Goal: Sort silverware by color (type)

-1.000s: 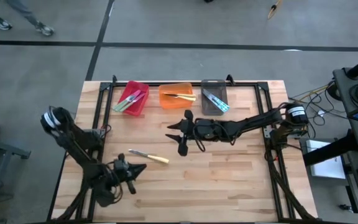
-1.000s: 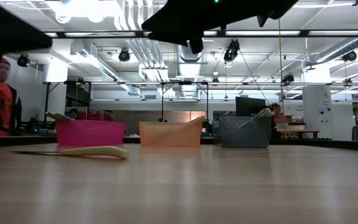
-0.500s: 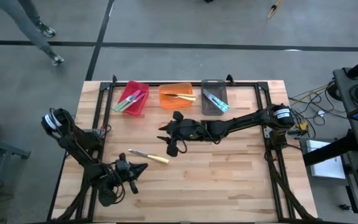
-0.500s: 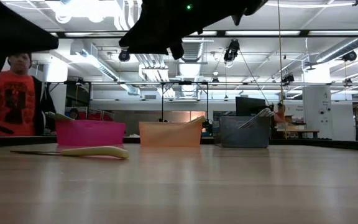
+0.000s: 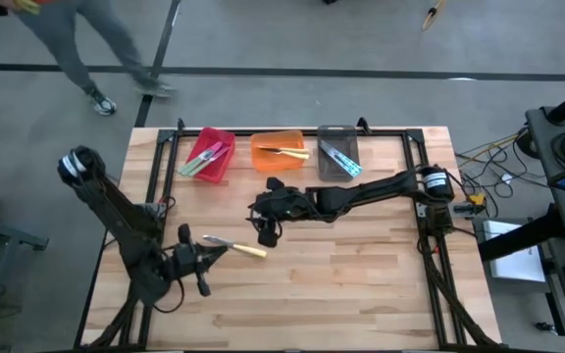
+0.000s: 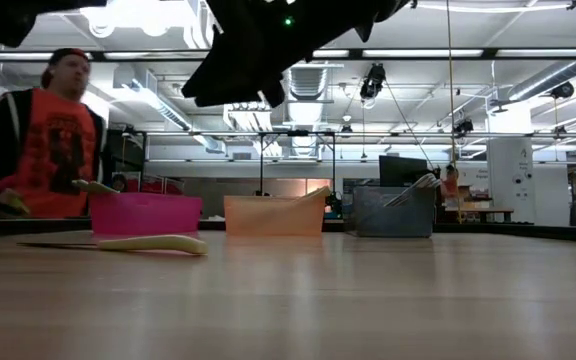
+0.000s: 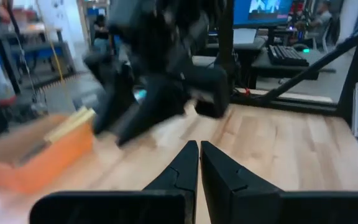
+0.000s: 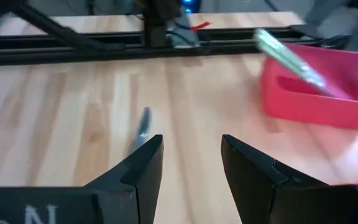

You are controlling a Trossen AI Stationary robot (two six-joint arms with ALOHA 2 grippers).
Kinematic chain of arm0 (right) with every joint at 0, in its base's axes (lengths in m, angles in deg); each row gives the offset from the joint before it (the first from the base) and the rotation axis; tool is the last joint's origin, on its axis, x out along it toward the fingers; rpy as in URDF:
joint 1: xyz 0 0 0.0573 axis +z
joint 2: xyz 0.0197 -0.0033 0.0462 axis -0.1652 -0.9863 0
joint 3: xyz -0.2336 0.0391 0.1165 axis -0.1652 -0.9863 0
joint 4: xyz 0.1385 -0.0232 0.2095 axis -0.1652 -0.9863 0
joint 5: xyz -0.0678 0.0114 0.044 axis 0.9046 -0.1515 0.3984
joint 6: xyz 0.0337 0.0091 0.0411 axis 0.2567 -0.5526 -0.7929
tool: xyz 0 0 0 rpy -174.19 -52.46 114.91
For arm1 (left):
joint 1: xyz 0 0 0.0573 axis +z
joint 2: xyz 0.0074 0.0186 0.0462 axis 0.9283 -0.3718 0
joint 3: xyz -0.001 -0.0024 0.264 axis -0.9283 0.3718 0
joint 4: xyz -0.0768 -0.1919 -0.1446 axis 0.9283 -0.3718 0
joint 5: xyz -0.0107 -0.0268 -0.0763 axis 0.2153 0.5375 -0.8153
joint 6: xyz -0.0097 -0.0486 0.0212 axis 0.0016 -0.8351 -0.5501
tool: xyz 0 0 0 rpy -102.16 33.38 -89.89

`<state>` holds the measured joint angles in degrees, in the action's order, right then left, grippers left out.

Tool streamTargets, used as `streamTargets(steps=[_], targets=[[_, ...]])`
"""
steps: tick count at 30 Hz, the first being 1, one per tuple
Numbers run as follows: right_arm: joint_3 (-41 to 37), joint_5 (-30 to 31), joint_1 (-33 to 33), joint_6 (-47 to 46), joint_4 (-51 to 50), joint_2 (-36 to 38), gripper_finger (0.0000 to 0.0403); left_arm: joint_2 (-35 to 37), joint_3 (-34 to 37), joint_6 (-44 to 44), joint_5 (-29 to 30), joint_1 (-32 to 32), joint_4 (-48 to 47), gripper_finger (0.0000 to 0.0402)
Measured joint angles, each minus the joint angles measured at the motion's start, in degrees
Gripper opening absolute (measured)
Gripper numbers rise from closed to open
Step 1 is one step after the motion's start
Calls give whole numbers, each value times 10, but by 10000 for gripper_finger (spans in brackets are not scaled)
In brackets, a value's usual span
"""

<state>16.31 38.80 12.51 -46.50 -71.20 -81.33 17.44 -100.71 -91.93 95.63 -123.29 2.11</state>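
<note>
Yellow-handled knife lying flat on table, near side of orange bin. Right gripper hovering just beside it, jaws spread, empty. Left gripper clenched, waiting nearby. Knife looking light, stiff, slippery; grasping mid-handle likely best.

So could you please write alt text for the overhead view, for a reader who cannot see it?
Seen from above, the right pincer hangs open over a wooden table, near a yellow-handled knife lying loose. The left pincer, shut, sits by the knife's blade end. Red, orange and grey bins along the far edge hold sorted silverware.
</note>
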Motion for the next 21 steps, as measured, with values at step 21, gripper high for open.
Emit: streamTargets(steps=[21], targets=[[102,-116,24,-22,-35,-177,155,136,0,229,40,0,-10,0]])
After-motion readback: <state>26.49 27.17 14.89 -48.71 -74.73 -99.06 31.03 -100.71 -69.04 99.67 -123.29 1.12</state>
